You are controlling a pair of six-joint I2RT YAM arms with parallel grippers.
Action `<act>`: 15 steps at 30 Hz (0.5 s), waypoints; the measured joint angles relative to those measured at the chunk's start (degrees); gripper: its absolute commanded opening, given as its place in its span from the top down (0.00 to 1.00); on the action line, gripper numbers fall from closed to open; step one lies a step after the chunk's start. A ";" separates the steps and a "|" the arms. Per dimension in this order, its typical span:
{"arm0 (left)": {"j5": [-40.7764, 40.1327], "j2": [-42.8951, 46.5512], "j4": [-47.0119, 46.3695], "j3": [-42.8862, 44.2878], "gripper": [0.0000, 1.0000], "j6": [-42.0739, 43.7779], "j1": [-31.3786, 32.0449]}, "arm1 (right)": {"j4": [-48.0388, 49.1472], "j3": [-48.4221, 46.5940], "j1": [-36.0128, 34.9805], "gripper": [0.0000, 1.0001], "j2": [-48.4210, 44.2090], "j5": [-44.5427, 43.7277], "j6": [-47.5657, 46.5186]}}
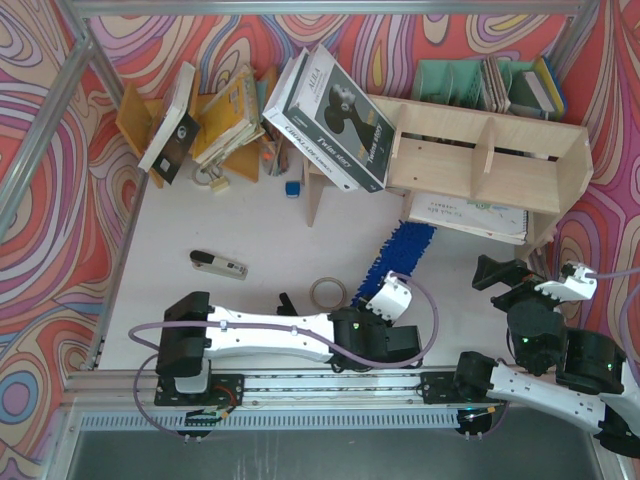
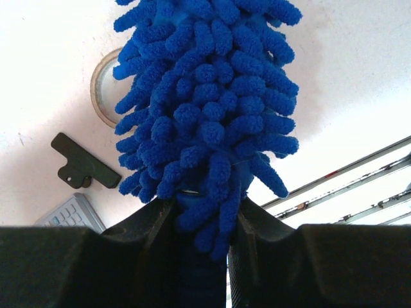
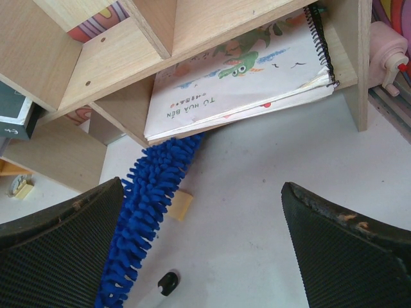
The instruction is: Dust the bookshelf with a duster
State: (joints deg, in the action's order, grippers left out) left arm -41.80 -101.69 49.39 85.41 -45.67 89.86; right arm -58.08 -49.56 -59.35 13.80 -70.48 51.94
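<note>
The plywood bookshelf stands at the back right, with a spiral-bound book lying in its lower tier. The blue fluffy duster stretches from my left gripper up to the lower shelf, its tip under the book's edge. In the left wrist view my left gripper is shut on the duster at its handle end. In the right wrist view the duster reaches the book and shelf. My right gripper is open and empty, right of the duster.
A black boxed item leans on the shelf's left end. An orange-brown rack with books is at the back left, a teal organizer behind the shelf. A tape roll, a marker pen and a small blue cube lie on the table.
</note>
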 measured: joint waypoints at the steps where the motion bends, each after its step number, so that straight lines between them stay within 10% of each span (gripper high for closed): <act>1: 0.48 -0.24 0.13 0.07 1.00 -0.04 -0.13 | -0.02 0.00 0.00 0.01 0.00 0.00 0.00; 15: 5.57 -7.06 1.97 3.13 1.00 -0.15 -1.46 | -0.07 0.00 0.00 0.01 0.00 0.00 0.00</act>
State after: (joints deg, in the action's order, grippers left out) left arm -36.23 -108.75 51.35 88.53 -45.82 88.40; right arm -58.15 -49.56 -59.35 13.80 -70.48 51.94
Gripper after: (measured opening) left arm 0.351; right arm 0.987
